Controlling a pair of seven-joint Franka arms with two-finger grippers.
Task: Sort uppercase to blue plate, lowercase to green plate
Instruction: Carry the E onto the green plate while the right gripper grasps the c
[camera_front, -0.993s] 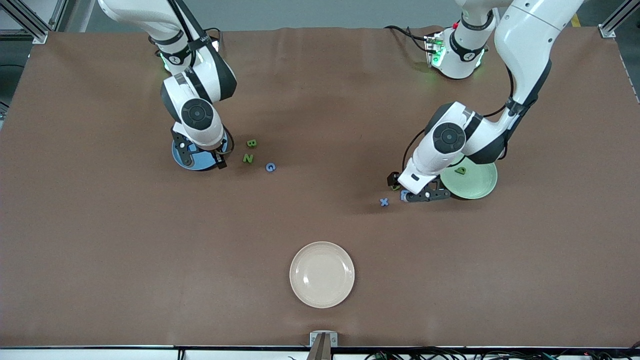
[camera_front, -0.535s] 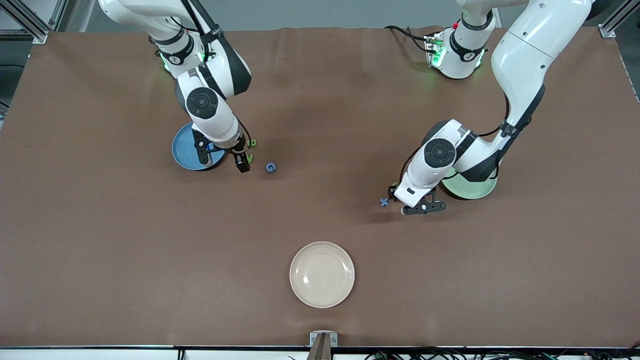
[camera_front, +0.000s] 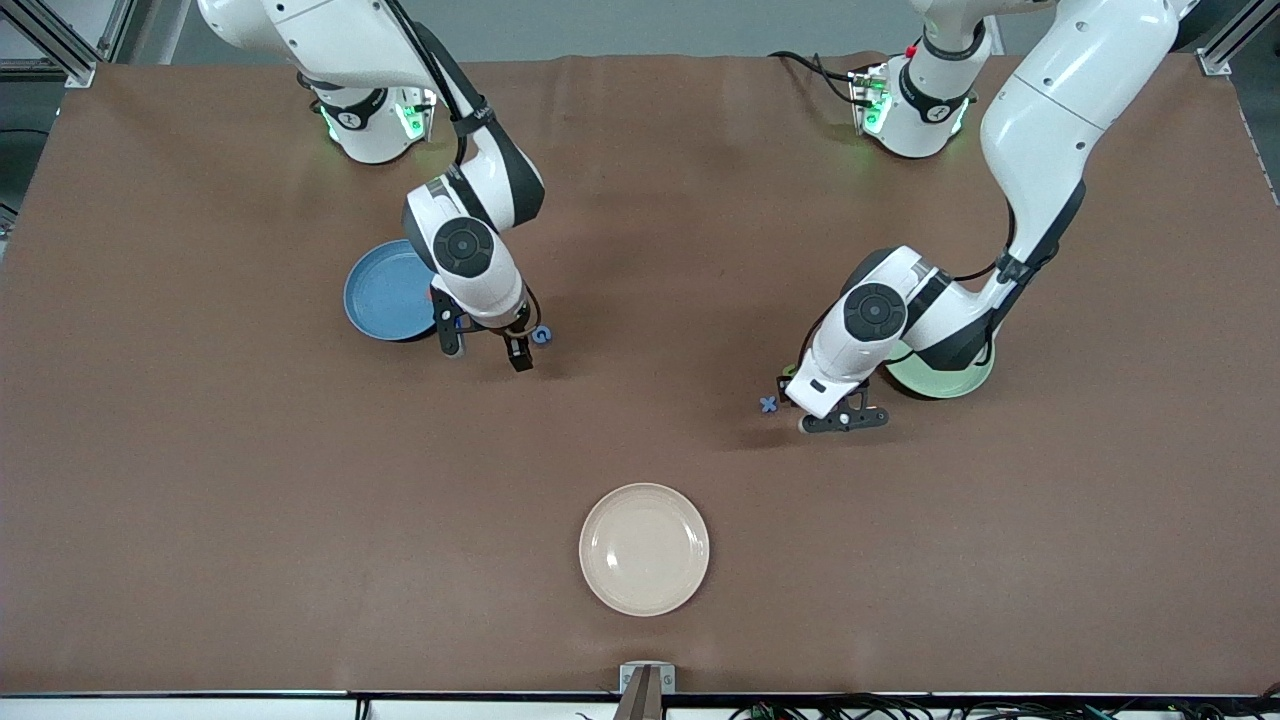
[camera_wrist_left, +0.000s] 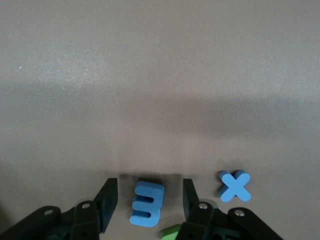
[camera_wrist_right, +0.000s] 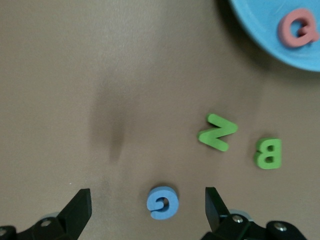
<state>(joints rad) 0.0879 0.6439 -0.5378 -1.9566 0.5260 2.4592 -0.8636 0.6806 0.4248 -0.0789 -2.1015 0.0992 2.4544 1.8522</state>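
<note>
My right gripper (camera_front: 487, 352) is open, low over the table beside the blue plate (camera_front: 380, 290). In the right wrist view the blue G (camera_wrist_right: 162, 202) lies between its open fingers (camera_wrist_right: 80, 212). The green Z (camera_wrist_right: 217, 131) and green B (camera_wrist_right: 268, 153) lie on the table, and the pinkish Q (camera_wrist_right: 298, 28) lies in the blue plate (camera_wrist_right: 260, 30). My left gripper (camera_front: 843, 417) is open beside the green plate (camera_front: 950, 380). The blue m (camera_wrist_left: 147, 203) lies between its fingers (camera_wrist_left: 107, 200). The blue x (camera_wrist_left: 234, 186) and a green letter's edge (camera_wrist_left: 172, 232) lie beside it.
A cream plate (camera_front: 644, 549) stands near the table's front edge at the middle. The blue G (camera_front: 541, 335) and blue x (camera_front: 768, 404) also show in the front view. The left arm covers most of the green plate.
My right gripper has moved from over the blue plate toward the blue G, passing over the B and Z. My left gripper has shifted slightly around the blue m.
</note>
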